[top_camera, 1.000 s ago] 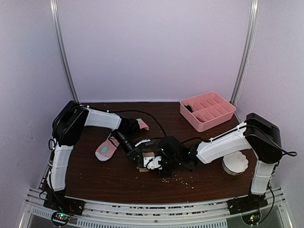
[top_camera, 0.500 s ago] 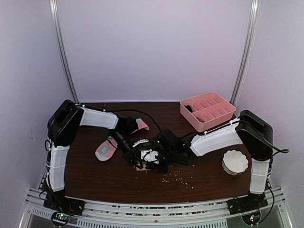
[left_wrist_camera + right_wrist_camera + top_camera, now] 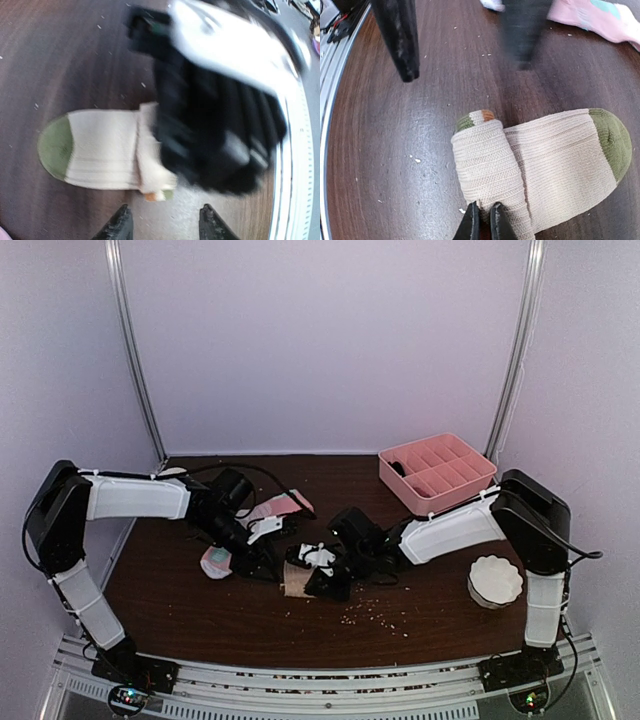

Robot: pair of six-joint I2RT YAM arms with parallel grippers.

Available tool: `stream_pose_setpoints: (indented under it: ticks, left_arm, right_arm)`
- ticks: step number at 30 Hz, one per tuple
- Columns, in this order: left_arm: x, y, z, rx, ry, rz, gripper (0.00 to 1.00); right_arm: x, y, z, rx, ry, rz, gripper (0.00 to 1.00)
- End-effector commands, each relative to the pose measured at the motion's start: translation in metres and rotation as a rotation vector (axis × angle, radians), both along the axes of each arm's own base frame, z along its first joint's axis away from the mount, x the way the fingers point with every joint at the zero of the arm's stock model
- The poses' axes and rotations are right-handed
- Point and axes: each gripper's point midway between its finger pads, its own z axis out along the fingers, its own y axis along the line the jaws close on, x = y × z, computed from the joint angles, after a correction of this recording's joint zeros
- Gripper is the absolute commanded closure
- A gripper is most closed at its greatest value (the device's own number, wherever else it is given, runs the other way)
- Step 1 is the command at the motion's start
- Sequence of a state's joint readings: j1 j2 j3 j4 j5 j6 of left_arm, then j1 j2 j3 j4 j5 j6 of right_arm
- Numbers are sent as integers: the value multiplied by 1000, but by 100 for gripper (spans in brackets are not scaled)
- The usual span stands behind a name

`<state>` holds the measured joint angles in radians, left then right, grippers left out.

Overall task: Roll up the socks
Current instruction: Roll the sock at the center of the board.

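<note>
A beige sock (image 3: 560,160) with an olive-green toe lies flat, its cuff end rolled into a short tube (image 3: 487,165). My right gripper (image 3: 482,222) is shut on the near end of that roll. My left gripper (image 3: 165,227) hovers open and empty just short of the roll, apart from it; its dark fingers (image 3: 395,35) show in the right wrist view. From above, the beige sock (image 3: 296,581) sits mid-table between the left gripper (image 3: 260,562) and the right gripper (image 3: 325,578). The pink sock (image 3: 275,508) with mint patches lies stretched out behind, partly under the left arm.
A pink divided tray (image 3: 440,472) stands at the back right. A white fluted bowl (image 3: 495,580) sits by the right arm's base. Small crumbs (image 3: 375,615) are scattered in front of the socks. The table's near edge runs close to the roll.
My left gripper has opened, let go of the beige sock and drawn back to the left, its arm swinging outward. My right gripper has closed on the roll.
</note>
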<state>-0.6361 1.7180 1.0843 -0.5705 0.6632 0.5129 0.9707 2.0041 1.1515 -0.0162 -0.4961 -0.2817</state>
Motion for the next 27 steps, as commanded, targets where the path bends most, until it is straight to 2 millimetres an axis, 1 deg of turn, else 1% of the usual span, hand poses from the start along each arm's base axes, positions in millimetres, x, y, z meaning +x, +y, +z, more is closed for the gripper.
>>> stream_pose_setpoints:
  ticks: [1,2,3,6,8,9,13,16,21,24,27]
  left_arm:
    - [-8,-9,9,-14,-126,-99,66]
    - [-17,-11,7,5,-113,-131,69]
    - [-24,-13,5,24,-110,-155,70]
    - [-40,-17,-7,68,-180,-236,65]
    - [-41,-20,-14,92,-234,-261,62]
    - [-41,-21,-18,101,-245,-271,61]
    - [-27,-25,-30,166,-269,-271,60]
    - [-24,-24,-37,184,-306,-289,57]
    - [-18,-22,-45,212,-356,-297,54]
    - [-14,-23,-51,238,-371,-291,55]
    - [-14,-24,-58,265,-363,-295,62]
  right_arm:
    - [-52,-66,-87,-315,299,-100,98]
    - [-52,-65,-88,-314,315,-110,98]
    - [-54,-64,-88,-311,334,-117,98]
    - [-56,-60,-89,-301,404,-151,100]
    - [-57,-56,-90,-294,452,-173,100]
    - [-58,-55,-90,-295,471,-183,100]
    - [-58,-55,-95,-301,540,-238,100]
    - [-60,-53,-95,-268,595,-259,100]
    - [-62,-56,-100,-241,700,-297,100]
    - [-62,-58,-101,-237,733,-312,100]
    - [-60,-57,-100,-220,769,-334,100]
